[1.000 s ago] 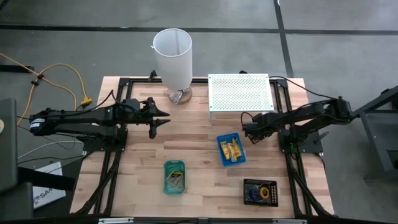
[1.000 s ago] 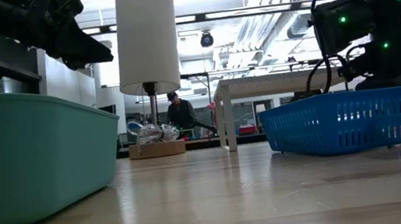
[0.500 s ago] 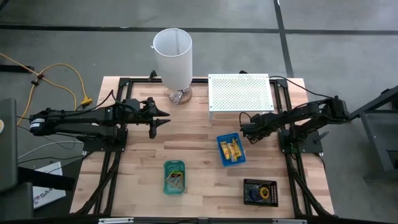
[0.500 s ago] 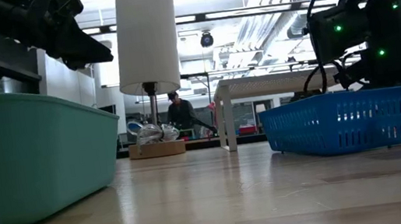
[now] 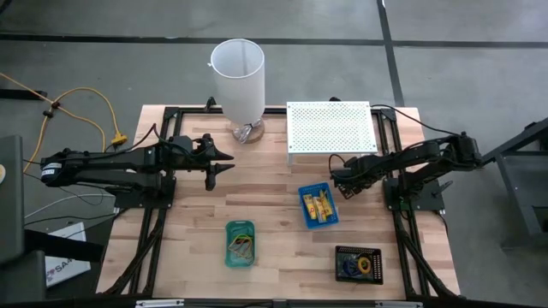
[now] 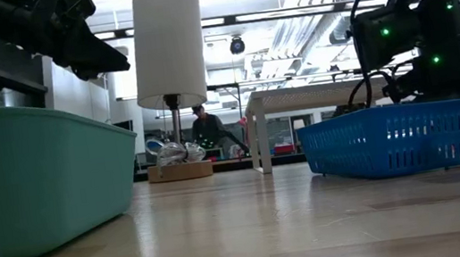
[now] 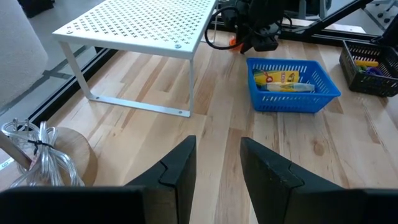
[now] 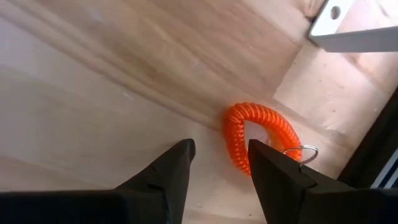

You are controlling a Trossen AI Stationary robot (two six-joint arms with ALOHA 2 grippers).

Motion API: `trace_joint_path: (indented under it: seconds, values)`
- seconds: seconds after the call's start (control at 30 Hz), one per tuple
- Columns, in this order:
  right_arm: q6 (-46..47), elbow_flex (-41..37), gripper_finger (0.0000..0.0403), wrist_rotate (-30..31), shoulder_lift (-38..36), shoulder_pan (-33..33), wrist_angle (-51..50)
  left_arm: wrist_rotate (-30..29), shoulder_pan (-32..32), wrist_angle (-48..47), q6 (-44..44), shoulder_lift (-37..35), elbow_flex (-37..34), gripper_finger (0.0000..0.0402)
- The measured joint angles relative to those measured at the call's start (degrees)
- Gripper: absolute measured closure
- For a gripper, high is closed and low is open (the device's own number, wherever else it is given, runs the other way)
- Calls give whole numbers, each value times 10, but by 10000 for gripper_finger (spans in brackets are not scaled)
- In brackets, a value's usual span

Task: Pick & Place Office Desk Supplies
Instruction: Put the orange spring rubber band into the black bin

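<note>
An orange spiral coil loop [image 8: 258, 132] with a small metal ring lies flat on the wood by the white shelf's leg [image 8: 348, 22]. My right gripper [image 8: 221, 152] hovers over it, open, with one finger on either side of the coil's near edge and apart from it. In the high view, my right gripper [image 5: 338, 181] is just beyond the blue tray [image 5: 318, 205], which holds yellow packets [image 7: 277, 79]. My left gripper [image 5: 218, 162] waits open [image 7: 217, 146] left of the table's centre, above the wood.
A green tray [image 5: 241, 243] holds rubber bands near the front. A black tray [image 5: 359, 263] with clips sits at the front right. The white perforated shelf [image 5: 330, 128] and the tall white cylinder [image 5: 238, 77] stand at the far edge. Bare wood lies between the trays.
My right gripper has lowered a little toward the table, staying just beyond the blue tray.
</note>
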Motion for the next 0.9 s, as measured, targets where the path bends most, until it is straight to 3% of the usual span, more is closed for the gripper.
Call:
trace_joint_path:
  seconds: [0.33,0.9]
  values:
    - [-8,0,251,0,-1,-5,-3,0,0,0,0,0,0,282]
    - [-63,0,251,-50,-5,-28,28,0,0,0,0,0,0,282]
